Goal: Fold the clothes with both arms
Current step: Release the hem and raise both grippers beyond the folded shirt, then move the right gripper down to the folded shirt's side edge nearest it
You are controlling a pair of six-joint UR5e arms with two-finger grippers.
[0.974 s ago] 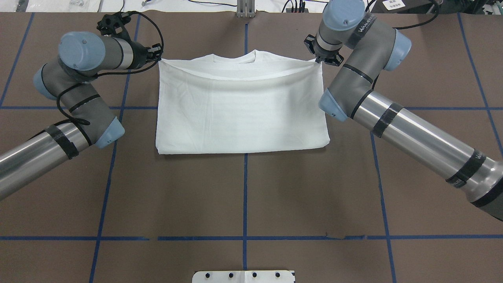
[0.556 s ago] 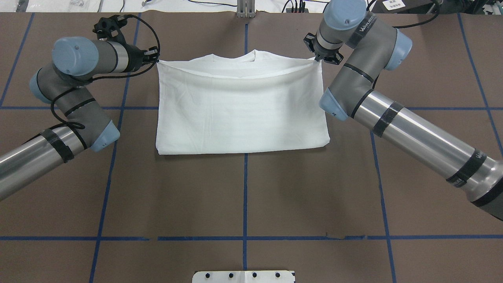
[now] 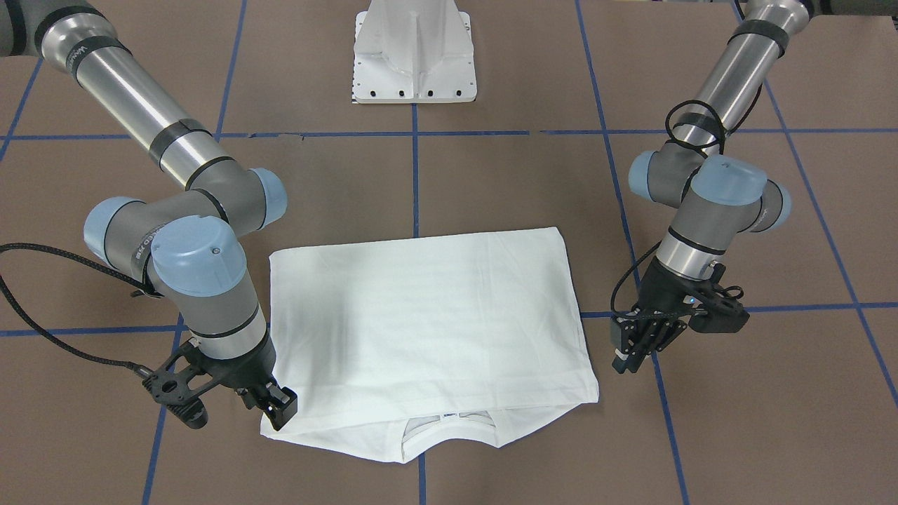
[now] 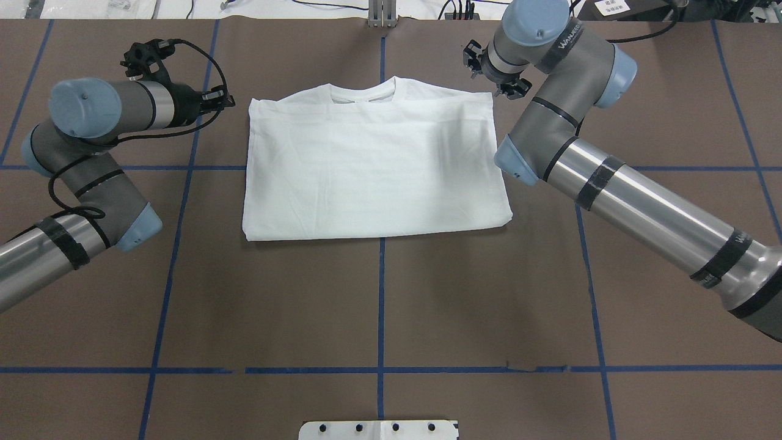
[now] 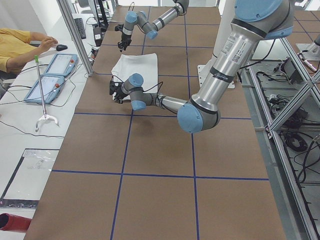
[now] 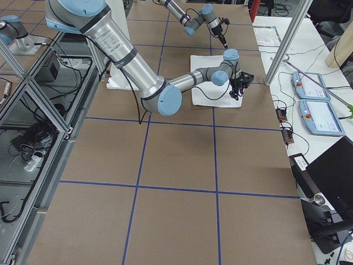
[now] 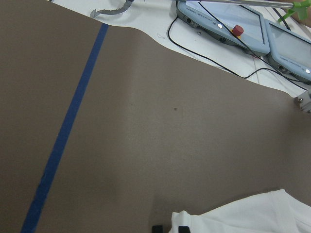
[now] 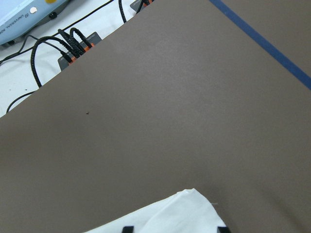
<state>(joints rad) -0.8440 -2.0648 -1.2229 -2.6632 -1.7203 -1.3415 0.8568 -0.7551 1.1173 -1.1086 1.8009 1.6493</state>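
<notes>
The white T-shirt [image 4: 376, 165] lies folded flat on the brown table, its ribbed collar [image 4: 363, 95] showing at the far edge; it also shows in the front view [image 3: 428, 315]. My left gripper [image 4: 229, 99] is open and empty, just left of the shirt's far left corner and apart from it; it shows in the front view [image 3: 626, 361] too. My right gripper [image 4: 504, 90] is open and empty, right at the far right corner [image 3: 280, 414]. In the right wrist view the fingertips [image 8: 127, 229] stand wide apart over the corner.
The white metal pedestal [image 3: 414, 49] stands at the robot's side of the table. Blue tape lines [image 4: 380, 305] cross the brown surface. Control boxes [image 7: 223, 19] and cables lie beyond the far edge. An operator in yellow [image 5: 15, 42] sits there.
Both grippers held the shirt's upper layer by its far corners, raised. Now they have let go, the layer lies flat, and the left gripper has drawn back to the left.
</notes>
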